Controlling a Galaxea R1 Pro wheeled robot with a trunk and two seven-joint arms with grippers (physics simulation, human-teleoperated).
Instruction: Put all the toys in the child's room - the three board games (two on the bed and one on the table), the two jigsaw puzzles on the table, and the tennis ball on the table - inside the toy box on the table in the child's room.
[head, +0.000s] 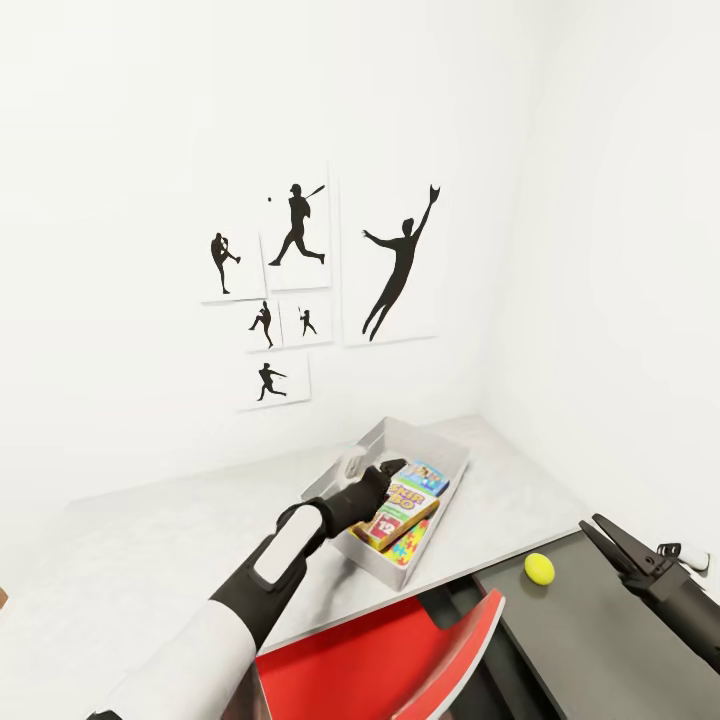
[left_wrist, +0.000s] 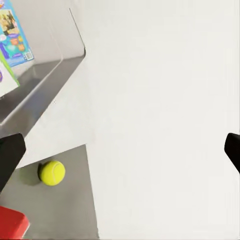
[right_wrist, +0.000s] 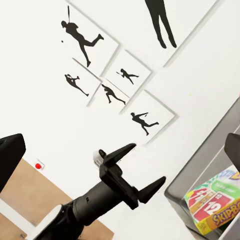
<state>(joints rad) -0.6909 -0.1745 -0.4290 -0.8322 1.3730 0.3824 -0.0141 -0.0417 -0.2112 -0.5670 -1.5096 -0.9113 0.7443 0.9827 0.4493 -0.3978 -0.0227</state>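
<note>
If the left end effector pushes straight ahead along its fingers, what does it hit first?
Probably the wall: the left end effector, open, aims past the white top. The ball and toy box sit off to one side. Depth unclear.

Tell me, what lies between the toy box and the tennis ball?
Nothing: in the head view, bare table separates the toy box from the tennis ball.

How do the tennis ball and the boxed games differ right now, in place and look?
The tennis ball lies outside the toy box on the dark grey surface; the boxed games lie inside it. The ball is round and plain yellow-green; the games are flat, rectangular and multicoloured. Neither is held: the left gripper hangs open over the box, the right gripper is open beside the ball.
</note>
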